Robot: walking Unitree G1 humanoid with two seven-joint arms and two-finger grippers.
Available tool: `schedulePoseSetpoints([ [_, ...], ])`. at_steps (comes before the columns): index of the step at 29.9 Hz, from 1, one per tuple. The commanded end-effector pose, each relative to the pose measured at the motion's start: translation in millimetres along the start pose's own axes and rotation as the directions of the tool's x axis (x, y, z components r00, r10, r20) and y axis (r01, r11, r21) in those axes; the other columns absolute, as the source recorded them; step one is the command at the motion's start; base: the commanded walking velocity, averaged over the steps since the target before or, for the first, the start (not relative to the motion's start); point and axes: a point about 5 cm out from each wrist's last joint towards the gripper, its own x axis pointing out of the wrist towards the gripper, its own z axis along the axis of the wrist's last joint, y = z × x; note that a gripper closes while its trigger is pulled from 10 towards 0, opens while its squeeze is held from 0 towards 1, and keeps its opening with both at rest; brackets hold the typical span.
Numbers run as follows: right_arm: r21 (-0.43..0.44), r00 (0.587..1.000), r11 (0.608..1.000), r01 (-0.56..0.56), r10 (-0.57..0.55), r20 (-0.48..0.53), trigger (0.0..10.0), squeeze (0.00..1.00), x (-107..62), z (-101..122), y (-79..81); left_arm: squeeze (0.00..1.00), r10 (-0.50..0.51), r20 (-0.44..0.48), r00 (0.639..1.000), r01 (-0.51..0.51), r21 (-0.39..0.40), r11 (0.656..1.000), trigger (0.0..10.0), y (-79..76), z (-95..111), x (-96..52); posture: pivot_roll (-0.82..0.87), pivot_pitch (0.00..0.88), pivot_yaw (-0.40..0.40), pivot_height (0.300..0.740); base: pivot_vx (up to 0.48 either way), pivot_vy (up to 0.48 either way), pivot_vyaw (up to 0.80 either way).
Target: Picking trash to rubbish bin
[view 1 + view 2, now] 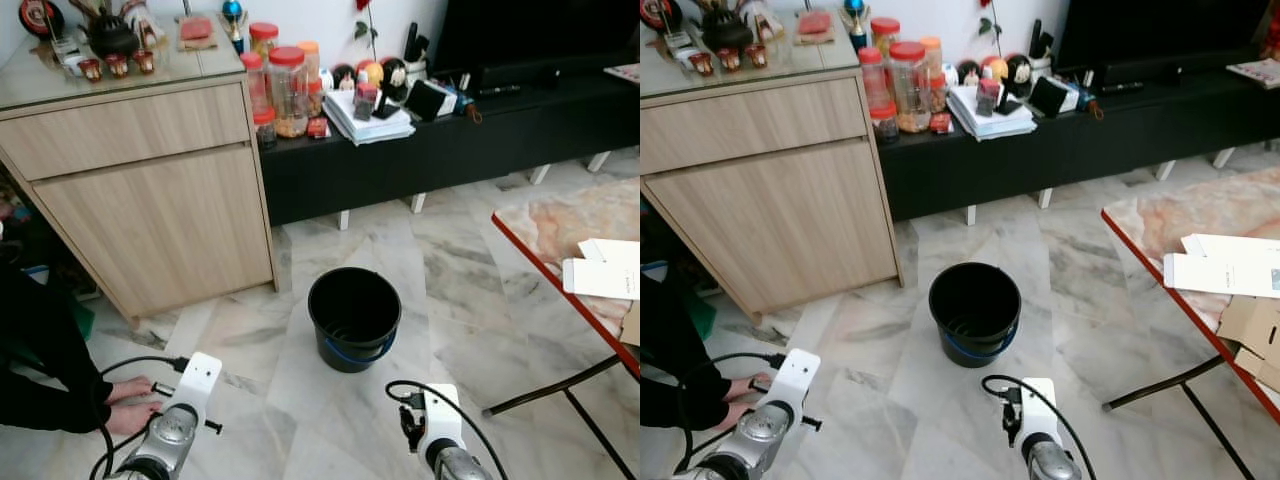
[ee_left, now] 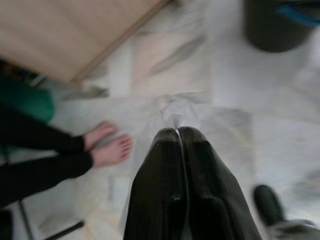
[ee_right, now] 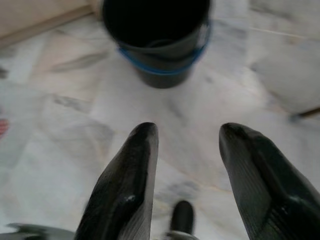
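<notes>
**Bucket on the marble floor, both arms low in front of it**

The marble floor [image 1: 460, 300] takes up most of what I can see, pale and veined. Along the far side runs a light wooden cabinet [image 1: 150, 200] with a glass top crowded with small cups and a dark teapot, and beside it a long black TV bench [image 1: 450, 150] carrying plastic jars with red lids [image 1: 285, 85], a stack of papers and assorted small things too small to identify. On the right, a red-edged table [image 1: 560, 225] with a marbled top is cut off by the frame; white paper and cardboard lie on it.

The black rubbish bin [image 1: 354, 317], a bucket with a blue handle, stands on the floor just off the cabinet's corner, ahead of both arms and between them. Its inside is too dark to read.

At the left edge a person in black trousers is mostly cut off; bare feet [image 2: 107, 145] show on the floor close to the left arm.

The left gripper [image 2: 178, 137] has its two black fingers pressed together, and a thin, whitish, translucent plastic bag [image 2: 175, 112] bunches at their tips; the picture is blurred, so its outline is vague. The right gripper [image 3: 187, 137] hangs spread wide over bare floor, holding nothing, with the bin straight ahead of it.
</notes>
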Motion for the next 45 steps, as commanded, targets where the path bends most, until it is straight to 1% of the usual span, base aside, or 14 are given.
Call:
schedulePoseSetpoints([
  [1, -0.011, 1.0, 1.0, -0.001, 0.001, 0.008, 10.0, 0.0, 0.2, 1.0, 1.3, 0.0, 0.001, -0.017, 1.0, -0.001, -0.001, 1.0, 10.0, 1.8, -4.0, -0.8, 0.14, 0.039, 0.023, 0.74, 0.292, 0.0, 0.0],
  [7, -0.025, 1.0, 1.0, -0.009, 0.009, 0.008, 10.0, 0.0, 0.1, 0.6, 3.0, 0.0, 0.005, -0.017, 1.0, -0.005, 0.007, 1.0, 10.0, 2.4, -4.2, -0.9, 0.14, 0.031, 0.026, 0.74, 0.294, 0.0, 0.0],
  [9, -0.048, 1.0, 0.999, -0.018, 0.019, 0.006, 10.0, 0.0, 0.2, 0.5, 4.4, 0.0, 0.003, -0.016, 1.0, -0.003, 0.006, 1.0, 10.0, 2.3, -4.0, -0.8, 0.14, 0.026, 0.029, 0.74, 0.291, 0.0, 0.0],
  [19, -0.048, 1.0, 0.999, -0.02, 0.021, 0.006, 10.0, 0.0, 0.5, 0.7, 6.1, 0.0, 0.005, -0.011, 1.0, -0.005, 0.01, 1.0, 10.0, 3.9, -1.8, -0.2, 0.14, 0.019, 0.033, 0.74, 0.297, 0.0, 0.0],
  [24, -0.05, 1.0, 0.999, -0.021, 0.022, 0.011, 10.0, 0.0, 1.1, 2.5, 6.8, 0.0, 0.012, -0.006, 1.0, -0.012, 0.008, 1.0, 10.0, 5.5, 0.5, 0.5, 0.14, 0.042, 0.036, 0.74, 0.311, 0.0, 0.0],
  [45, -0.069, 0.999, 0.997, -0.04, 0.042, 0.015, 10.0, 0.0, 2.0, 5.2, 7.8, 0.0, 0.03, -0.014, 0.999, -0.03, 0.006, 1.0, 10.0, 6.6, 1.1, 1.0, 0.15, 0.069, 0.026, 0.74, 0.321, 0.0, 0.0],
])
